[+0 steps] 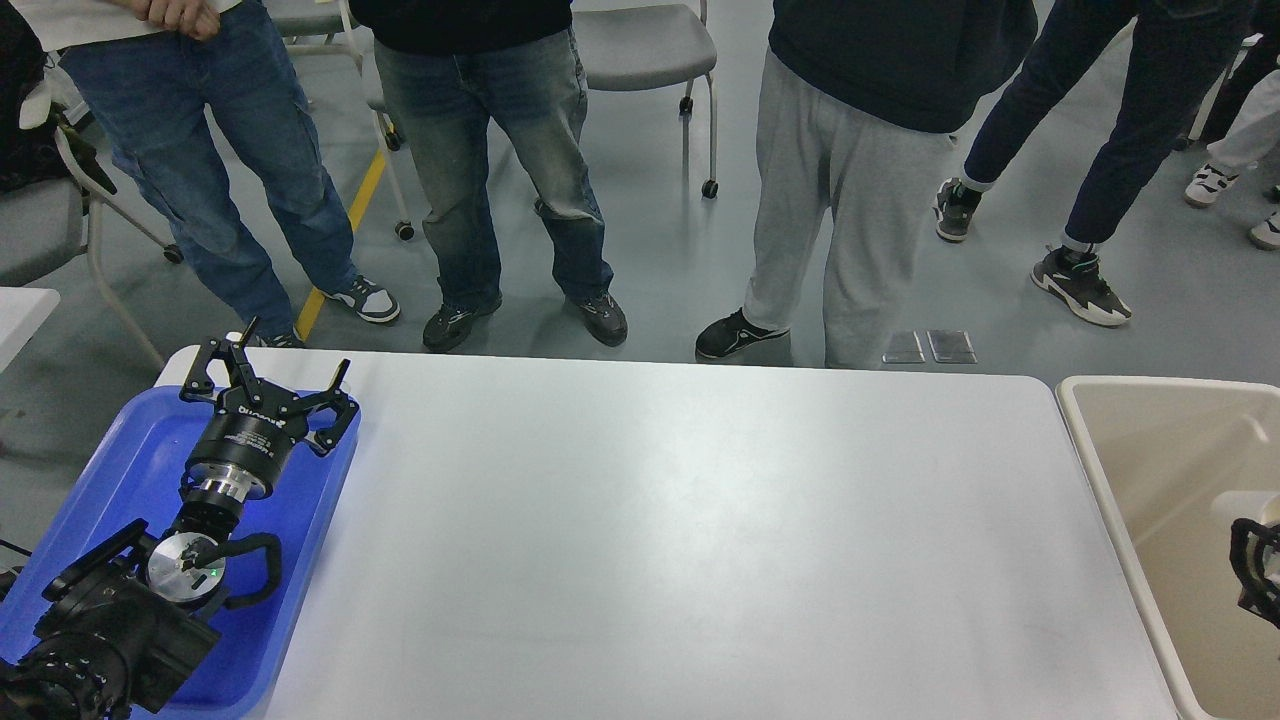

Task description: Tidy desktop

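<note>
The desktop [680, 540] is a large white, glossy tabletop with rounded corners, and its surface is bare. My left gripper [290, 360] hovers over the far end of the blue tray [120, 470] at the left. Its fingers are spread open and hold nothing. Only a dark piece of my right arm [1258, 580] shows at the right edge, over the beige tub [1150, 480]. I cannot make out its fingers.
Several people stand on the grey floor just beyond the far table edge. Grey chairs [640, 50] stand behind them. A pale object [1245, 505] lies in the tub by the right edge. Another white table corner [20, 310] shows at far left.
</note>
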`<state>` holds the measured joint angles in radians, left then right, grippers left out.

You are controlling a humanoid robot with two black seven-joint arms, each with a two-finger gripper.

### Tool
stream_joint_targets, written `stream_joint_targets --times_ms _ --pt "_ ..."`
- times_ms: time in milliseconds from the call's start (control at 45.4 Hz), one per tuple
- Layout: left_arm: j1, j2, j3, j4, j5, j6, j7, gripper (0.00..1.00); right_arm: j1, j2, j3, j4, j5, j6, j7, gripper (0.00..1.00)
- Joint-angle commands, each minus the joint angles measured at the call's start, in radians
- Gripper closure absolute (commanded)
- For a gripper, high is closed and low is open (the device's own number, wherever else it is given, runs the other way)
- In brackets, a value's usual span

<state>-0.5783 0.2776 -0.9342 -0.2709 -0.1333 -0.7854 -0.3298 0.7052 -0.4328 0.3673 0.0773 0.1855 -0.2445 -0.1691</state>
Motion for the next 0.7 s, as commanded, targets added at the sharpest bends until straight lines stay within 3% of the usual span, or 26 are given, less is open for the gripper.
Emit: stream_joint_targets --times_ms 0,44,396,551,683 --pt "0.000 0.000 0.000 -0.001 0.000 0.000 0.000 0.00 -0.004 0.000 0.002 -0.001 -0.001 0.014 0.014 0.13" --pt "0.000 0.000 0.000 0.001 0.000 0.000 0.000 0.00 -0.003 0.000 0.002 -0.001 -0.001 0.014 0.016 0.00" --pt "0.000 0.000 -0.001 -0.001 0.000 0.000 0.000 0.00 0.042 0.008 -0.014 0.061 -0.017 0.022 0.016 0.00" --pt "0.000 0.000 0.000 0.001 0.000 0.000 0.000 0.00 0.082 -0.101 0.005 0.255 -0.015 0.076 0.019 0.00" --pt "0.000 0.000 0.000 0.001 0.000 0.000 0.000 0.00 0.094 -0.205 0.110 0.478 -0.015 0.155 0.051 0.00"
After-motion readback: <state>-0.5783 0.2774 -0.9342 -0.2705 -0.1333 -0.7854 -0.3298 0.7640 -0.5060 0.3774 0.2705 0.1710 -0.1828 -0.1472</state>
